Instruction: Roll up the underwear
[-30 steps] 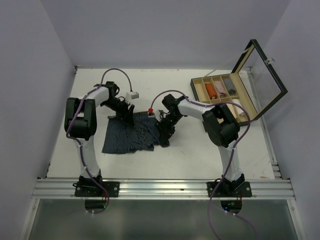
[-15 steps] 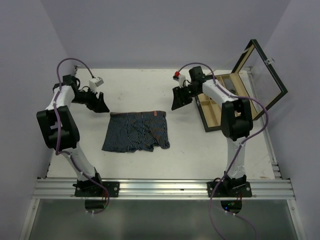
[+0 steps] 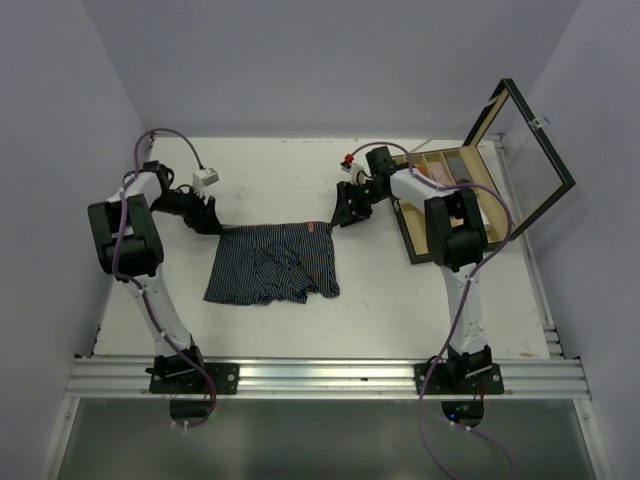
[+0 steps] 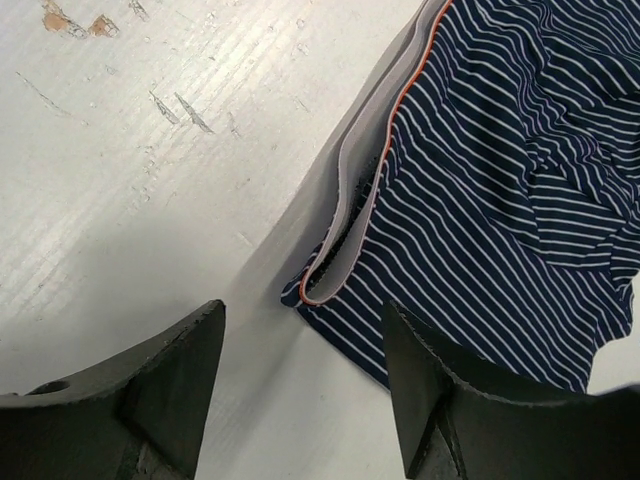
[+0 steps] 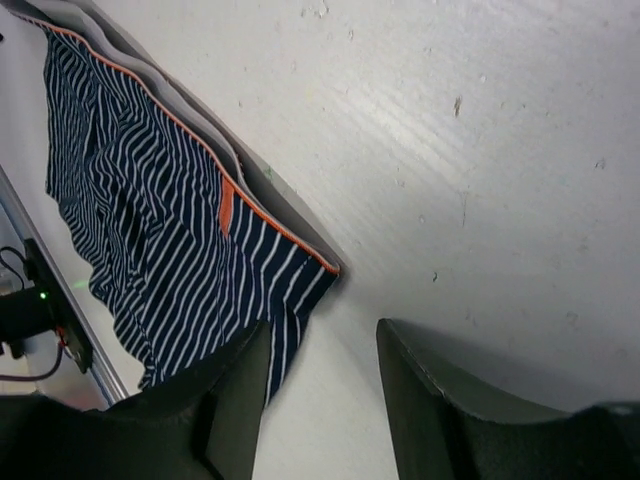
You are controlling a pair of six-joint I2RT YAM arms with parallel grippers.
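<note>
The navy underwear with thin pale stripes lies spread flat on the white table, its orange-edged waistband along the far side. My left gripper sits at its far left corner, open. In the left wrist view the waistband corner lies just ahead of the empty gap of the left gripper. My right gripper is at the far right corner, also open. In the right wrist view that corner lies just ahead of the right gripper, with one fingertip over the cloth's edge.
A compartmented wooden box stands at the right with its glass lid raised; the right arm crosses its front. Coloured things show in its back compartments. The arm bases and a metal rail run along the near edge.
Both grippers left the underwear, swung out and up toward the far side, then came back in to its two far corners. Both opened. The garment lies much as it did a second ago.
</note>
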